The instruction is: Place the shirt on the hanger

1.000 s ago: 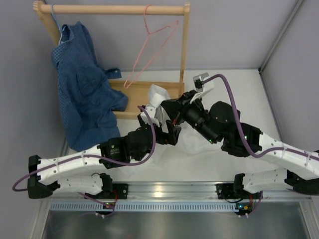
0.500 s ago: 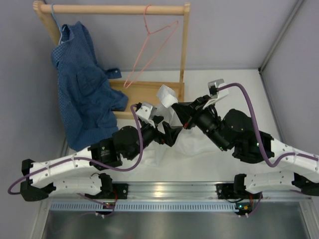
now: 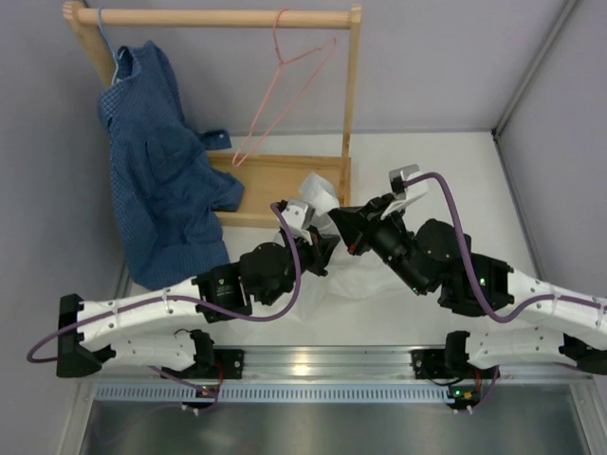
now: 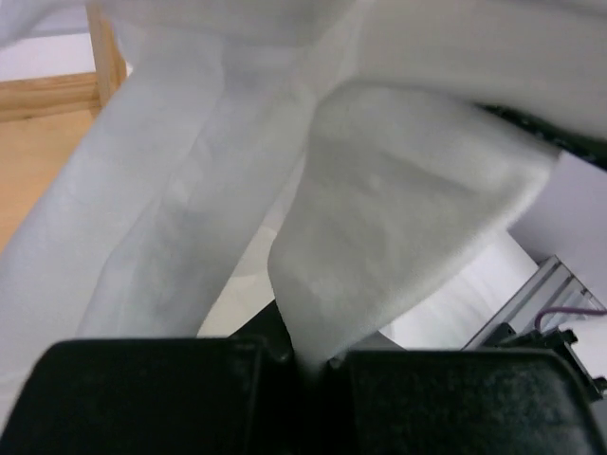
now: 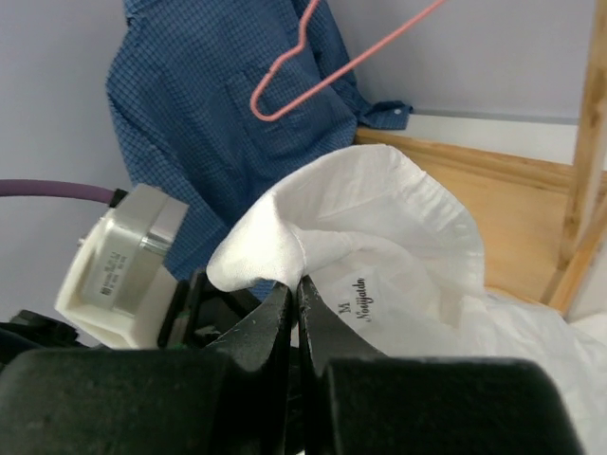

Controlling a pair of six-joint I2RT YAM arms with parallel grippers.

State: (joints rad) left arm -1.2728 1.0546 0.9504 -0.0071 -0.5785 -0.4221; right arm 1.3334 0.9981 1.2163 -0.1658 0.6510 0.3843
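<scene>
Left claw (image 4: 303,365) and right claw (image 5: 296,294) are both clenched on the shirt (image 5: 398,237), holding its collar up over the tabletop's (image 3: 436,152) middle (spreading the neck, I'd guess) for the hanger (image 5: 360,60) by the far edge.

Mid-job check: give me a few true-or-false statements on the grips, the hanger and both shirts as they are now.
1. The left gripper and the right gripper are each shut on the shirt. True.
2. The hanger is already inside the shirt. False: it hangs bare from the rail, apart from the shirt.
3. The right gripper pinches the shirt near its printed label. True.
4. The blue shirt lies flat on the table. False: it hangs at the left end of the rail.
</scene>
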